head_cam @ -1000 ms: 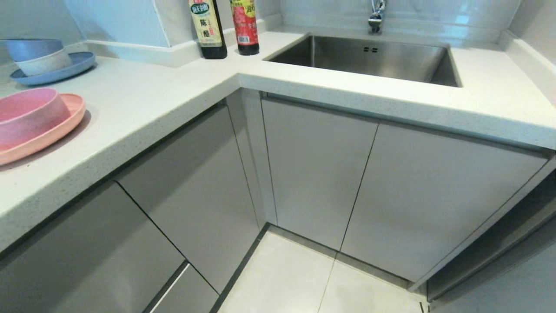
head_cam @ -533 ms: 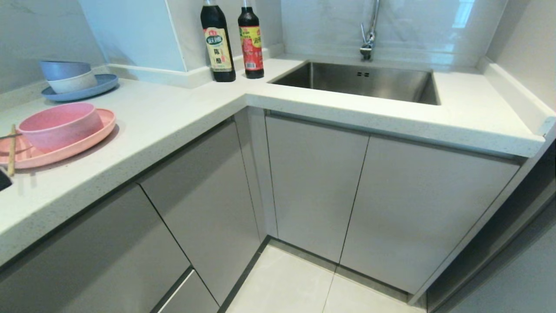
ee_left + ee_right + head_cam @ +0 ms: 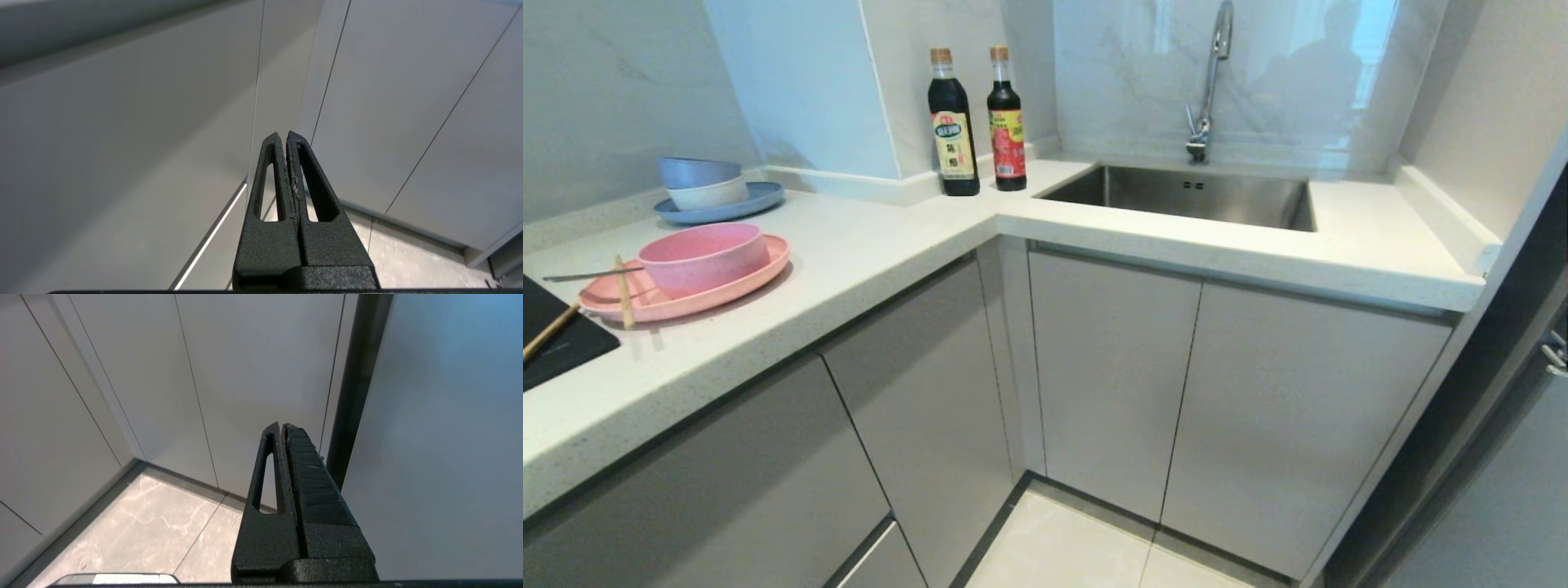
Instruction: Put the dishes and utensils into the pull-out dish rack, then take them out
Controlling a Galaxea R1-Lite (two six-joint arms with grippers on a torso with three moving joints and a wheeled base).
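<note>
Pink plate [image 3: 686, 298] head-view only

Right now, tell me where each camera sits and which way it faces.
Head view: on the head, looking forward and down at the corner countertop, pink bowl on pink plate, sink; no arm shows.
Left wrist view: behind the shut left gripper, facing cabinet doors and floor.
Right wrist view: behind the shut right gripper, facing cabinet doors and floor tiles.
Shared: grey cabinet doors and floor.
</note>
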